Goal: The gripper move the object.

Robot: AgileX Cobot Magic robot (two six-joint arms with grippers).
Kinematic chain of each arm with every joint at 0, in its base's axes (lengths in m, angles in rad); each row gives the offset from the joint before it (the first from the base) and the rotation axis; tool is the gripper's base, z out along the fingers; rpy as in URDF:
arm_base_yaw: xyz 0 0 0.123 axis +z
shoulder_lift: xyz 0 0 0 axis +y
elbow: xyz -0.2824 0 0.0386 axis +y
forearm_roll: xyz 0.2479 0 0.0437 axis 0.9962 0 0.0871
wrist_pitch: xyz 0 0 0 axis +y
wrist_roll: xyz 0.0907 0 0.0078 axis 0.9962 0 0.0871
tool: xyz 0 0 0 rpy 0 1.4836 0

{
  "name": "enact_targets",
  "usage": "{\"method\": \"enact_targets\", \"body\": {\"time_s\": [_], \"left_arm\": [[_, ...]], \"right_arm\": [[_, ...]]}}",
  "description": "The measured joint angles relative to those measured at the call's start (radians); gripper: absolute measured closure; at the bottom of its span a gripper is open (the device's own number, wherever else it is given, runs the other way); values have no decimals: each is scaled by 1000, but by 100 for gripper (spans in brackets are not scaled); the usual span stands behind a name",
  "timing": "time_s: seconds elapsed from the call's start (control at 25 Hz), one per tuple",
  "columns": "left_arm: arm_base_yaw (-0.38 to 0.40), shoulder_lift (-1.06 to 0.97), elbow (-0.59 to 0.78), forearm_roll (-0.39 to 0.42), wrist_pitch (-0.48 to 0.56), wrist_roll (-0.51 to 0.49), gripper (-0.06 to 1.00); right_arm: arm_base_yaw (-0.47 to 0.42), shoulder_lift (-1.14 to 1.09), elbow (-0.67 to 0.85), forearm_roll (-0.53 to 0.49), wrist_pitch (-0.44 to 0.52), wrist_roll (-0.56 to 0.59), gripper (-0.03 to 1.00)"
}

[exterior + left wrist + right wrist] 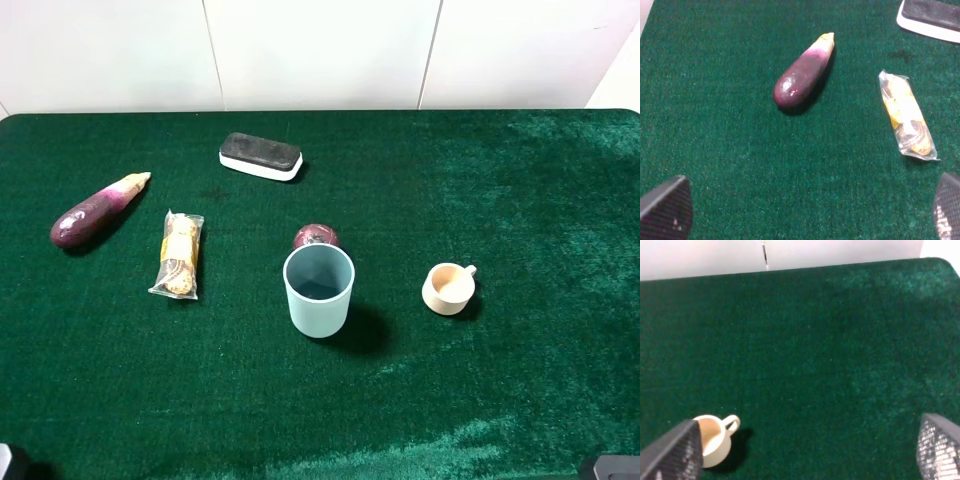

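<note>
The object, a tall pale blue tumbler (319, 290), stands upright and empty near the middle of the green table, touched by nothing. It does not show in either wrist view. My left gripper (805, 215) hovers open over the cloth at the table's left, its two dark fingertips (666, 210) far apart and empty. Open too is my right gripper (807, 450), at the table's right, with nothing between its fingertips (939, 447). In the exterior high view only dark bits of the arms show at the bottom corners.
A small cream cup with a handle (448, 289) (715, 437) sits right of the tumbler. A dark red round thing (316, 236) lies just behind the tumbler. On the left are an eggplant (95, 212) (802, 75), a snack packet (180, 255) (907, 117) and a board eraser (261, 156).
</note>
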Motion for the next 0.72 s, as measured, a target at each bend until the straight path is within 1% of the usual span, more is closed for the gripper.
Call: {"method": "enact_targets", "body": {"time_s": [0.72], "left_arm": [[0,0,0,0,0,0,-3]], "right_arm": [[0,0,0,5,0,0,32]]}}
